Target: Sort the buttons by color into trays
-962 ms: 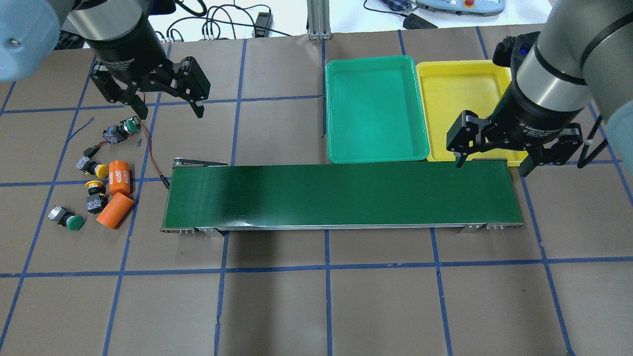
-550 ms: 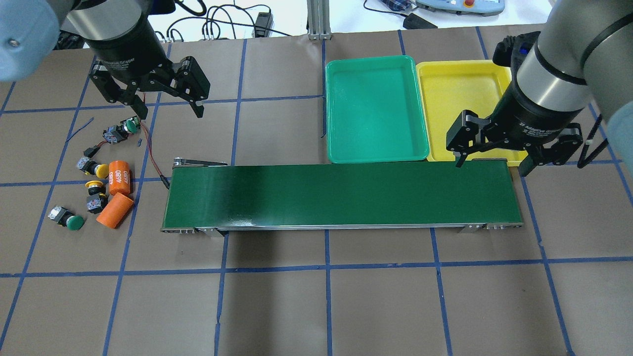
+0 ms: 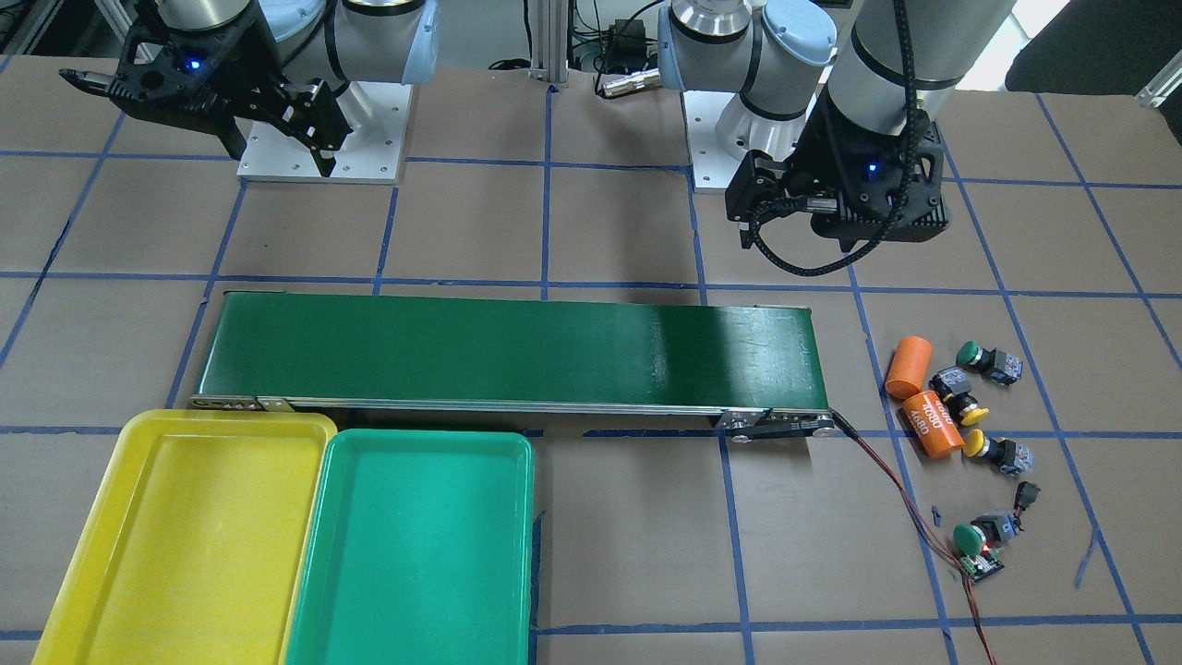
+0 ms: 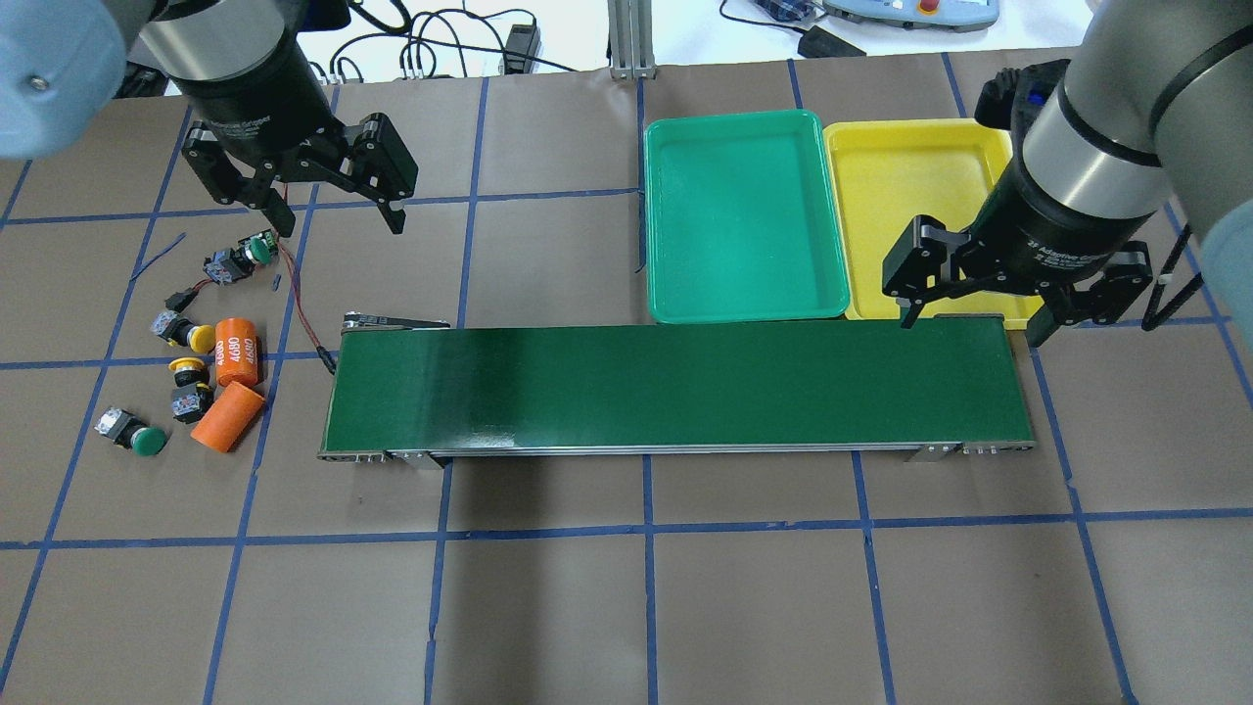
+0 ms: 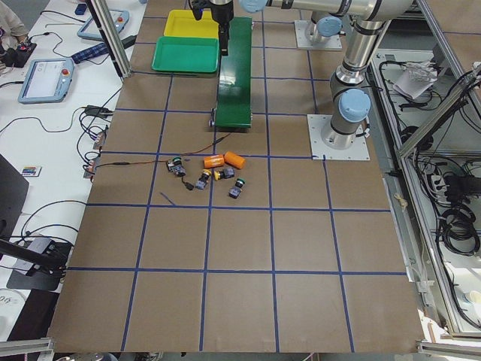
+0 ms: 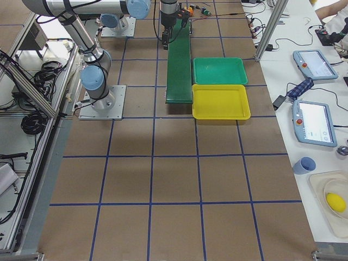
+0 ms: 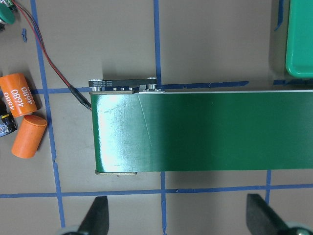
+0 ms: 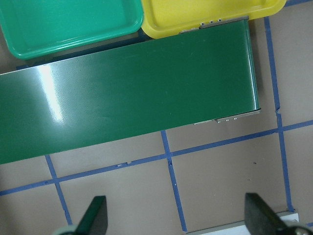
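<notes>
A green button (image 4: 256, 249) lies on the table past the conveyor belt's (image 4: 675, 387) left end. In the overhead view it sits just below one fingertip of the left gripper (image 4: 340, 227). Two yellow buttons (image 4: 201, 339) rest nearer the robot, beside two orange cylinders (image 4: 238, 351), and a second green button (image 4: 148, 442) lies nearest of all.

The left gripper hangs raised above the table, pointing down, jaws spread wide and holding nothing. The green tray (image 4: 744, 215) and yellow tray (image 4: 901, 196) sit side by side behind the belt's right end. The right gripper (image 4: 971, 331) hovers there, also spread wide.
</notes>
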You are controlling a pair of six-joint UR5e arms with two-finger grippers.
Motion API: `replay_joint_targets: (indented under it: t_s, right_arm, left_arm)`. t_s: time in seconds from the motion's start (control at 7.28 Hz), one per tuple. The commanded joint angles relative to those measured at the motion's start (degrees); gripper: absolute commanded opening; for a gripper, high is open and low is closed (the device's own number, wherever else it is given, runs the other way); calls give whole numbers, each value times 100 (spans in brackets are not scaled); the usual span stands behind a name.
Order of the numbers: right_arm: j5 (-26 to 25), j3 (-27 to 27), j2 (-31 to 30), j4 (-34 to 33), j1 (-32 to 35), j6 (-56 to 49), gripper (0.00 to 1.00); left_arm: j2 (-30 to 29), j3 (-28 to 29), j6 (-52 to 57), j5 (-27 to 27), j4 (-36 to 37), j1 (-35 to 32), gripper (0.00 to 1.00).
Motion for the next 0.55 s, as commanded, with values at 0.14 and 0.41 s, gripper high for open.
replay_joint_targets:
  t_s: [0.14, 0.41]
  right_arm:
    - [-13, -4, -4, -68, -9, -11, 100]
    - [-13, -4, -4, -68, -17, -55, 100]
  left_arm:
    - [22, -7, -7, 2, 2, 26, 100]
    - [66, -16, 10, 2, -7, 26, 100]
